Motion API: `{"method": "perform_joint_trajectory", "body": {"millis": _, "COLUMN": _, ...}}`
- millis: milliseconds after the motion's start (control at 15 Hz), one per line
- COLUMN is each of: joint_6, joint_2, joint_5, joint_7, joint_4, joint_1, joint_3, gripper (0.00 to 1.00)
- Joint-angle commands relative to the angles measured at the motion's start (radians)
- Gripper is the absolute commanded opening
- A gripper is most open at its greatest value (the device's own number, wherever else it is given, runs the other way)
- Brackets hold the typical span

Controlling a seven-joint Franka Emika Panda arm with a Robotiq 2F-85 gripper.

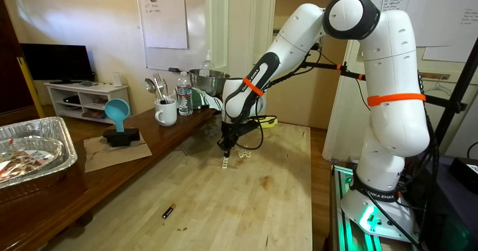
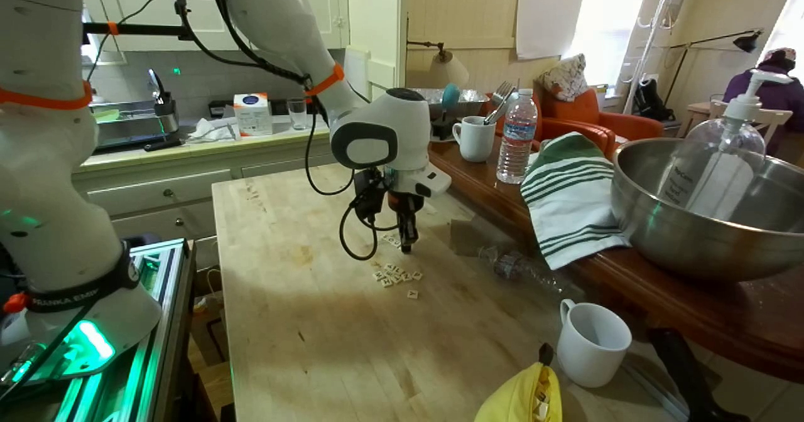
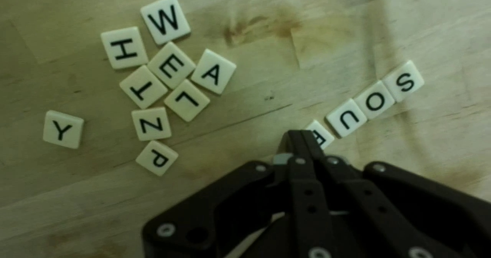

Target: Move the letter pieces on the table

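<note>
The letter pieces are small cream square tiles with black letters on the light-wood table. In the wrist view, a loose group of tiles lies at the left, with a Y tile apart from it. A slanted row of tiles lies at the right, showing S, O and U; a last tile is partly hidden by my fingers. My gripper is shut, fingertips together with nothing visible between them, at that end tile. I cannot tell whether it touches it. In both exterior views the gripper points down, low over the table.
A battery lies on the table. A dark wood ledge runs along one side, holding a mug of cutlery, a water bottle and a metal bowl. A yellow pouch, a white mug and clear plastic are near it.
</note>
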State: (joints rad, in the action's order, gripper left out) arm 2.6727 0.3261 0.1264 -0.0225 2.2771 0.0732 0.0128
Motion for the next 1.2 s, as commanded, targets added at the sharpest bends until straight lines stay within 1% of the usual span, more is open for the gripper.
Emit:
{"method": "perform_joint_trajectory", "body": {"millis": 0, "joint_6": 0.026, "joint_2": 0.029, "joint_5": -0.026, "joint_7": -0.078, "joint_4": -0.001, "joint_1": -0.036, "joint_3": 0.024, "gripper": 0.0}}
{"method": "perform_joint_trajectory", "body": {"millis": 600, "joint_6": 0.007, "joint_2": 0.016, "joint_5": -0.066, "joint_7": -0.16, "joint_4": 0.001, "joint_1": -0.068, "joint_3": 0.05, "gripper": 0.0}}
{"method": "perform_joint_trajectory", "body": {"millis": 1133, "joint_6": 0.025, "joint_2": -0.023, "joint_5": -0.072, "joint_7": -0.162, "joint_4": 0.02, "joint_1": -0.071, "joint_3": 0.052, "gripper": 0.0}}
